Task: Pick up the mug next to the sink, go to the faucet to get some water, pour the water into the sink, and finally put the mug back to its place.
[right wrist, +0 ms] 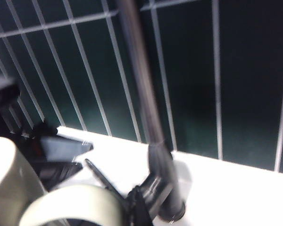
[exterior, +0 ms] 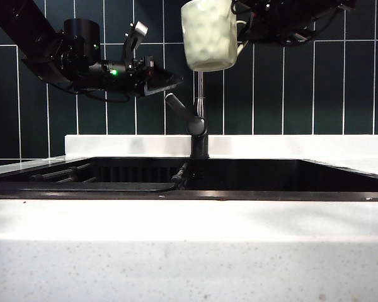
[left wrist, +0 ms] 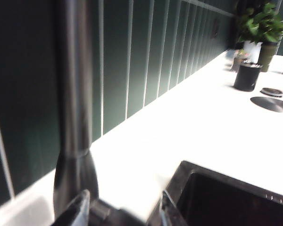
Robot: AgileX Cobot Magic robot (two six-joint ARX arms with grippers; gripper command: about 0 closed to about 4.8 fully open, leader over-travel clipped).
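Right gripper point(exterior: 246, 28) clamped on the mug point(exterior: 209, 34), holding it upright up high, right in front of the faucet point(exterior: 199, 123) pipe, over the back of the sink point(exterior: 252, 192). Left gripper point(exterior: 152, 74) hangs w/ jaws partly open, gripping nothing, just left of the faucet, above its lever point(exterior: 181, 108).

One mug point(exterior: 208, 34), one faucet point(exterior: 200, 119), one sink point(exterior: 189, 179), two grippers: left gripper point(exterior: 152, 74), right gripper point(exterior: 247, 26)

Dimpled glazed ceramic mug point(exterior: 208, 34), brushed dark metal faucet point(exterior: 200, 119), glossy tiles point(exterior: 302, 88), speckled countertop point(exterior: 189, 264).
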